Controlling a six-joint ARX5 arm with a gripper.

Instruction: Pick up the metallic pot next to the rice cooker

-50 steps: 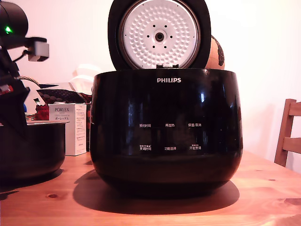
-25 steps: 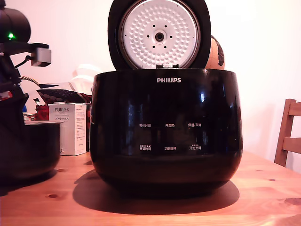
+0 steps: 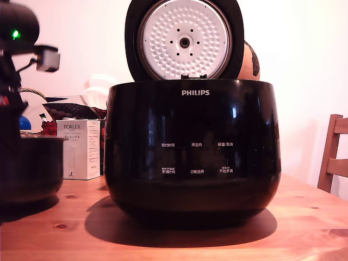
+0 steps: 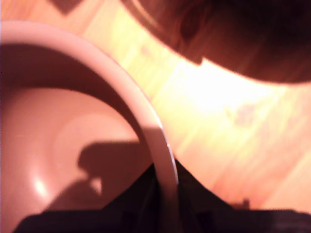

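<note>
The fingers point(image 4: 165, 194) stay clamped on the pot's point(image 3: 30, 168) rim; it has slid away from the rice cooker point(image 3: 192, 147).

A rice cooker point(image 3: 192, 149) fills the frame's centre on a table point(image 3: 304, 228), lid point(image 3: 184, 39) raised behind; a pot point(image 3: 30, 168) sits lower left, a box point(image 3: 81, 148) between and behind, a chair point(image 3: 334, 155) far right.

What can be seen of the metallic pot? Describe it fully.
The metallic pot is a round, dark, handleless bowl with a thin pale rim and rounded base edge, upright at the exterior view's left edge, apart from the rice cooker. The wrist view shows a smooth, empty interior. The gripper straddles its rim, one finger inside, one outside. Whether it rests on the table is unclear.
</note>
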